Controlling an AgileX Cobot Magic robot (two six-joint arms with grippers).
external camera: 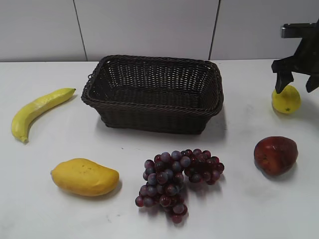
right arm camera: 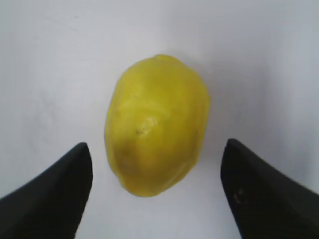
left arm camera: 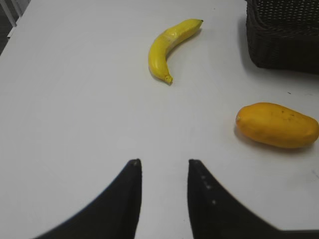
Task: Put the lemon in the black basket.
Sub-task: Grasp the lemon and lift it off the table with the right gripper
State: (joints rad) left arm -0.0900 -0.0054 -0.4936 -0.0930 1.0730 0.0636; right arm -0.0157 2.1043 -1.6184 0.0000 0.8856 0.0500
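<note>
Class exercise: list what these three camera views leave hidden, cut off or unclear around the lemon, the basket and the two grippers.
- Right gripper: exterior view's right edge cuts off the arm.
- Lemon: its underside and any contact with the fingers cannot be judged.
- Black basket: near wall hides the front floor; left wrist view shows one corner.
- Left gripper: absent from the exterior view.

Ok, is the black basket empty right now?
Empty as far as visible: the black basket shows only bare weave inside. The lemon sits on the table, outside it.
</note>
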